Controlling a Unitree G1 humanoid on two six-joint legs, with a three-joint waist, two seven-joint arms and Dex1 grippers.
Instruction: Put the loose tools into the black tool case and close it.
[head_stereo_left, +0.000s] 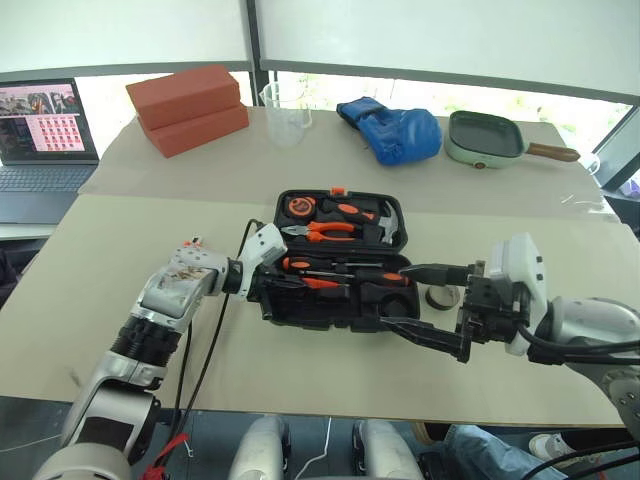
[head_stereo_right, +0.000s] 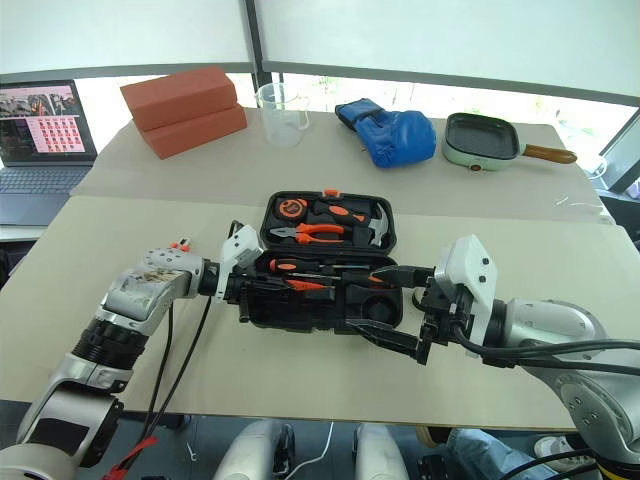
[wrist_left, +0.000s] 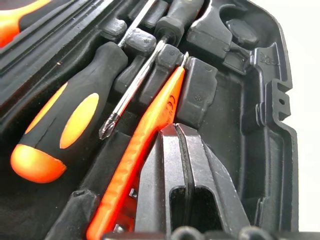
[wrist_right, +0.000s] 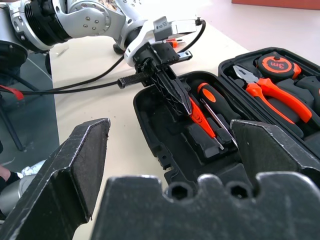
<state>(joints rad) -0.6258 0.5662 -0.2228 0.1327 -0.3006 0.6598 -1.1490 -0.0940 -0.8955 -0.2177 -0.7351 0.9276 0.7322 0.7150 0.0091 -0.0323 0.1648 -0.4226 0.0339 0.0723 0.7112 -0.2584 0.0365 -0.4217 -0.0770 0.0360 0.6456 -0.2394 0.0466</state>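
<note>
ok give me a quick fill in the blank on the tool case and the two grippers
1. The black tool case lies ___ on the table.
2. The left gripper, shut, points into the case beside the small ___ tester screwdriver.
3. The right gripper is ___ and holds nothing.
4. The small tape roll sits ___ the case.

Missing: open; orange; open; outside

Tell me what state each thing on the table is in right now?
black tool case: open, lid flat.
left gripper: shut, over the case's near half.
right gripper: open, empty.
tester screwdriver: lying in the case.
tape roll: outside, beside the case.
laptop: open, screen lit.
</note>
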